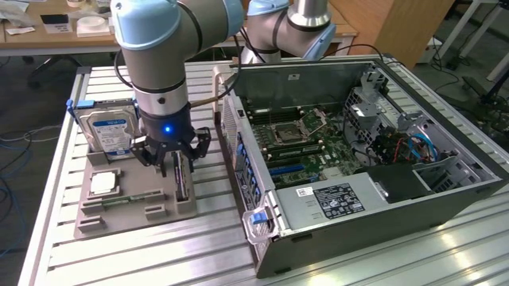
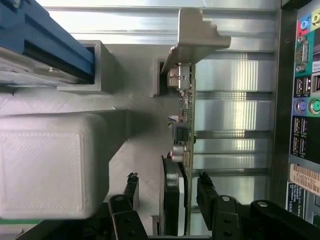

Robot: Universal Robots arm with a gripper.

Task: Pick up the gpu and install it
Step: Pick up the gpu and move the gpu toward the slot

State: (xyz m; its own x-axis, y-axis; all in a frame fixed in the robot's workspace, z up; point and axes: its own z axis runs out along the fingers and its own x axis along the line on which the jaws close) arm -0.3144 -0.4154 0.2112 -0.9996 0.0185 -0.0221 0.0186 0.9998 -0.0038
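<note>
The gpu [image 1: 181, 180] stands on edge in a slot of the grey holder tray [image 1: 119, 221], just to the exterior view's left of the open computer case [image 1: 413, 196]. It is a thin dark card [image 2: 186, 125] with a silver metal bracket [image 2: 197, 35] at one end. My gripper [image 1: 176, 162] hangs straight down over it and is open. In the wrist view my gripper [image 2: 168, 187] straddles the card: one dark finger [image 2: 131, 189] is on each side, with gaps between the pads and the board. Nothing is held.
On the same tray a silver hard drive [image 1: 111, 134] with a blue-white label stands upright, beside a CPU [image 1: 104, 183] and a green memory stick [image 1: 121, 200]. The case's motherboard [image 1: 298, 143] is exposed. Its rear ports [image 2: 302, 110] lie close beside the card. The table is ribbed aluminium [image 1: 159, 262].
</note>
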